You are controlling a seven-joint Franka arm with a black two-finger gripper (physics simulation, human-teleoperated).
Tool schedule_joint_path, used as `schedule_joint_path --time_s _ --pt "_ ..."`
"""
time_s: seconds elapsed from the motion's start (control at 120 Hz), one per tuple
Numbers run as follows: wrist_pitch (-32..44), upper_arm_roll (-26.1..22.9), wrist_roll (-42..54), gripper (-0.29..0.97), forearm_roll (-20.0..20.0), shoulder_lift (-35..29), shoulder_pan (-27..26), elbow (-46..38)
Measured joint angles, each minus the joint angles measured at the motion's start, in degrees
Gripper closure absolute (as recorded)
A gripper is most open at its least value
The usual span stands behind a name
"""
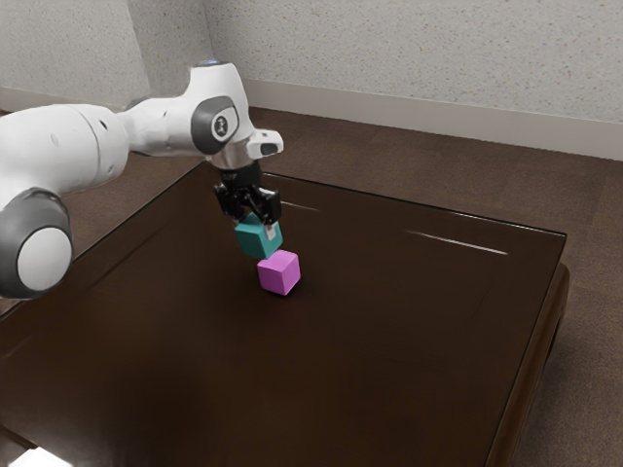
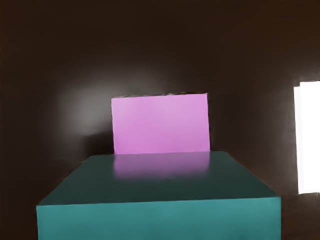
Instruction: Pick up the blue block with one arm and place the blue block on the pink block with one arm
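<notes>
A teal-blue block point(image 1: 256, 239) hangs above the dark table, held between the black fingers of my gripper point(image 1: 259, 227), which is shut on it. The pink block point(image 1: 279, 271) rests on the table just below it and slightly toward the exterior view's right; the two look close but whether they touch I cannot tell. In the wrist view the blue block point(image 2: 160, 200) sits large right under my hand, with the pink block point(image 2: 160, 123) beyond it, partly covered by the blue one.
The dark brown table point(image 1: 409, 331) spreads wide around the blocks, its far edge point(image 1: 438, 209) and right-hand edge point(image 1: 535, 331) dropping to a brown carpet. A bright white patch point(image 2: 307, 137) shows at the wrist view's side.
</notes>
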Motion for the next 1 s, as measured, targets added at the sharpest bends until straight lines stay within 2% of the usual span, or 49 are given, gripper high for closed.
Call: schedule_joint_path --time_s 0.367,0.592,0.8,1.0 --pt "-4.3 -0.2 -4.1 0.28 2.5 6.8 -0.7 10.7" --pt "-4.7 -0.9 -5.3 0.29 3.4 9.9 -0.5 14.1" --pt "-4.9 -1.1 -5.3 0.29 4.6 10.3 -0.8 15.1" --pt "-4.9 -2.3 -4.9 0.14 5.0 10.3 -0.6 15.5"
